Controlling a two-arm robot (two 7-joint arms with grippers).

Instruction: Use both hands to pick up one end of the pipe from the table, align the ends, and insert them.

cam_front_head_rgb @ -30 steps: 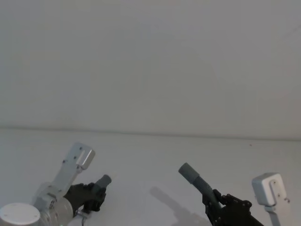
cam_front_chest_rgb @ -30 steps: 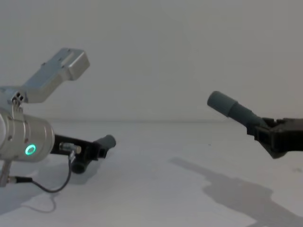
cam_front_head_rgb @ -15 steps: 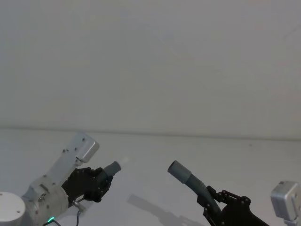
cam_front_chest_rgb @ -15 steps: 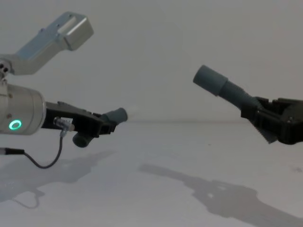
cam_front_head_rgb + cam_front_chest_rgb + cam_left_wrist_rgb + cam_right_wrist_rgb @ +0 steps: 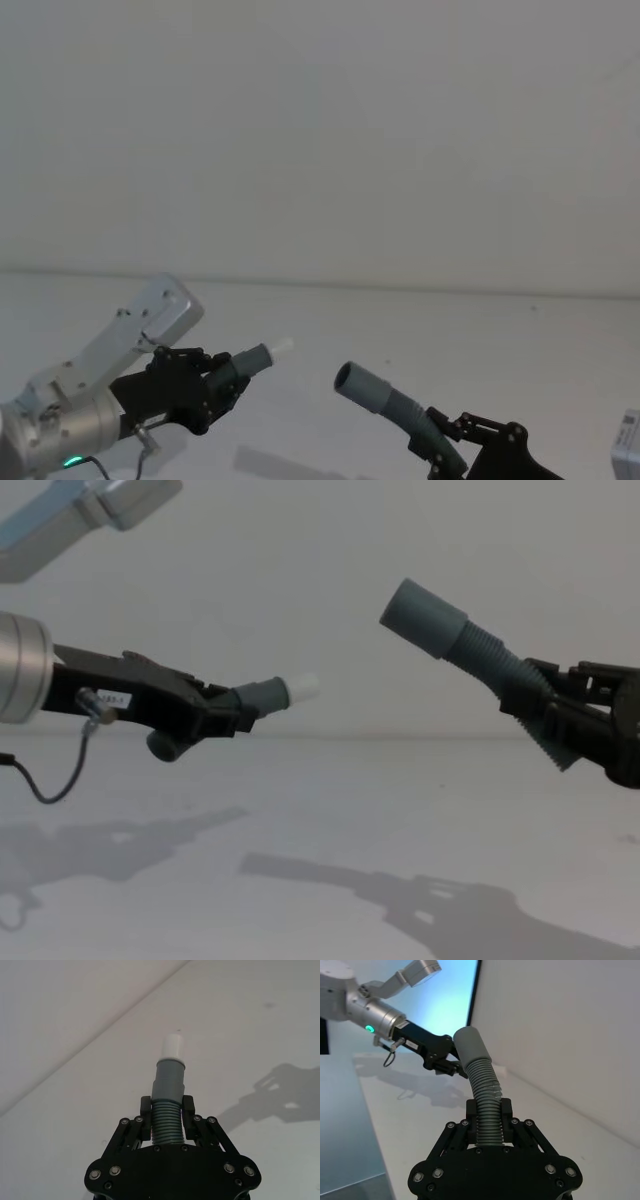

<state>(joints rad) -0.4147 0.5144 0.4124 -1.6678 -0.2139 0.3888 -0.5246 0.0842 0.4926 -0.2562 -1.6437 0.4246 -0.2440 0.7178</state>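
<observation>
The right pincer [image 5: 528, 695] is cut by the chest view's right edge, hiding its pipe piece's [image 5: 440, 630] rear.

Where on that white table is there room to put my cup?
Empty: the air between the white-tipped grey ribbed pipe in the left gripper and the open-cuffed grey pipe in the right gripper. Beneath them, bare white table runs to the back wall.

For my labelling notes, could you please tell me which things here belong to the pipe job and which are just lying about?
Job: left gripper, shut on white-tipped pipe piece; right gripper, shut on wide-cuffed pipe piece; table.
Not the job: wall behind; shadows on the table.
</observation>
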